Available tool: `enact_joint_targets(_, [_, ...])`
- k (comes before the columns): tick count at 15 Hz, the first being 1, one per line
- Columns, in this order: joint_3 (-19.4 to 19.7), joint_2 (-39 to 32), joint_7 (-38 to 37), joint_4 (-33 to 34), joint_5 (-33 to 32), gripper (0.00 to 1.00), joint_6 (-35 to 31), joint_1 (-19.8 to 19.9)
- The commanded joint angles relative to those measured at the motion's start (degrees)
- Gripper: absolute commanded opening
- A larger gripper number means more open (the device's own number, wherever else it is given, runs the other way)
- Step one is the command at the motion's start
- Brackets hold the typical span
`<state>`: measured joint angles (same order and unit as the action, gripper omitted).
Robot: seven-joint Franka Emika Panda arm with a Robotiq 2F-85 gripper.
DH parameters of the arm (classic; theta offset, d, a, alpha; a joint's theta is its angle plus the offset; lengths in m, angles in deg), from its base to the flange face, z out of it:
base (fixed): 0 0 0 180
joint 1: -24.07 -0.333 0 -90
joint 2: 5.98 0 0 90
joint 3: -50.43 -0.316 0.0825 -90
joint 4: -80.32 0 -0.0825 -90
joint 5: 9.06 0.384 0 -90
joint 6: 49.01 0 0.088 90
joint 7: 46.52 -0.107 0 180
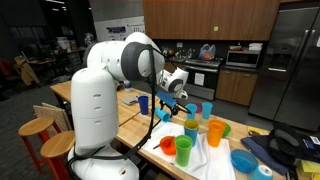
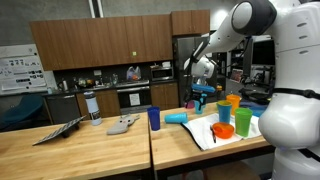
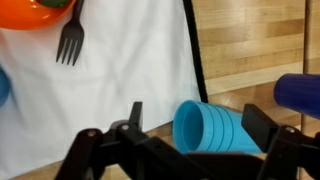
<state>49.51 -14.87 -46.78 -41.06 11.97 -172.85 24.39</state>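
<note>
– Your tool (image 3: 195,112) is spread wide with nothing in it. It hangs over the light blue cup (image 3: 215,128), which lies on its side on the bench (image 3: 250,40) just off the edge of the white cloth (image 3: 120,80), mouth toward the cloth. Looks to me like you're lining up on it. I'd set the fingers square across the cup's body, not the rim (a round cup on its side will roll if one pad lands first), and come straight down.

– Agreed. Also mind the dark blue cup (image 3: 298,92) close by on the far side from the cloth. Anything you can't read?

– Plenty. The wrist view gives no sense of height, so I can't tell from it whether the pads are level with the cup or above it. The cup's closed end is hidden behind the tool's linkage. The orange bowl (image 3: 35,12) is cropped at the top edge, and so is the fork (image 3: 68,42). In an exterior view the light blue cup (image 2: 177,118) is small but clear, and its gap to the tool is readable.
</note>
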Motion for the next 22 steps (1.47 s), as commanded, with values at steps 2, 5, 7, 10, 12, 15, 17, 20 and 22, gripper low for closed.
enact_joint_targets(2, [-0.09, -2.50, 1.08, 1.47, -2.24, 1.00, -3.01, -0.01])
enact_joint_targets(5, [-0.11, -4.23, 0.62, 2.09, -3.72, 1.00, -5.14, -0.08])
enact_joint_targets(7, [-0.09, -4.96, -0.13, 1.95, -4.88, 1.00, -8.48, -0.33])
enact_joint_targets(10, [-0.58, -6.34, -0.25, 2.57, -4.57, 1.00, -12.31, -0.29])
enact_joint_targets(12, [-0.80, -7.31, -0.40, 3.53, -4.93, 1.00, -13.03, -0.33])
enact_joint_targets(15, [-1.26, -8.35, -0.84, 4.94, -5.44, 1.00, -12.97, -0.62])
enact_joint_targets(17, [-1.51, -8.75, -1.63, 5.45, -5.98, 1.00, -13.50, -1.22])
enact_joint_targets(20, [-1.62, -9.25, -3.29, 6.30, -6.67, 1.00, -13.51, -1.79])
enact_joint_targets(22, [-1.59, -9.66, -4.57, 6.84, -6.59, 1.00, -13.59, -1.98])
